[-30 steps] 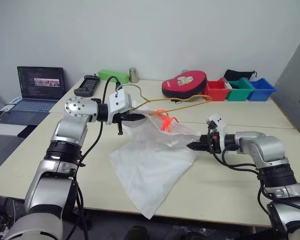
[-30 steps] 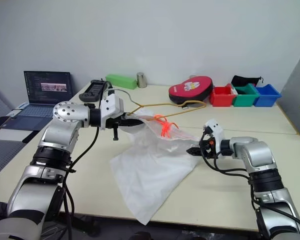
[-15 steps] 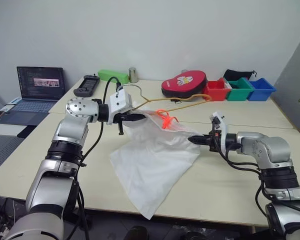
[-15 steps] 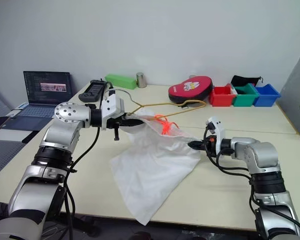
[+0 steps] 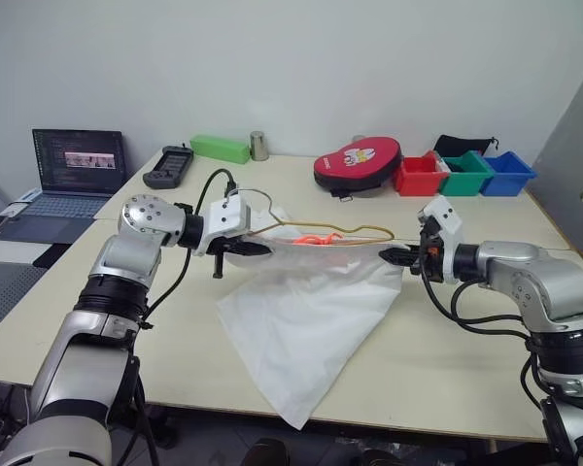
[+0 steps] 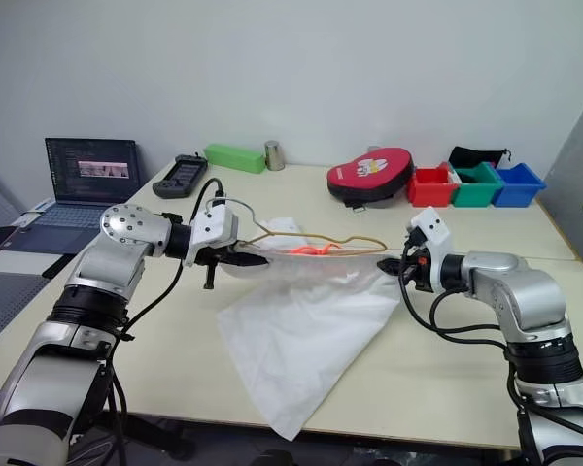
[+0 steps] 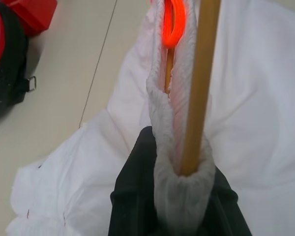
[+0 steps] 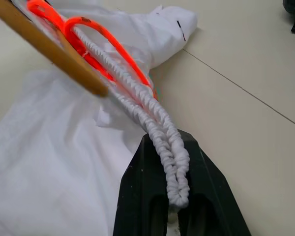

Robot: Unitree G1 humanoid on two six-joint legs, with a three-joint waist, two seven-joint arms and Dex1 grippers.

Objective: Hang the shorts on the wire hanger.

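To the left of the pale surface (image 5: 466, 359) stood a laptop (image 5: 78, 165), and on the surface, at the back right, coloured bins (image 5: 466, 175). Left tool (image 5: 257, 249) and right tool (image 5: 391, 256), each clamped shut on the elastic waistband, held the shorts (image 5: 301, 320) stretched between them above the surface; the lower cloth draped down onto it. The hanger (image 5: 345, 233) lay along the waistband, its lower wire hidden inside the gathered fabric, its hook (image 5: 253, 194) above the left tool. Both forearms pointed inward, wrists angled slightly down. An orange cord (image 5: 311, 238) showed mid-waistband.
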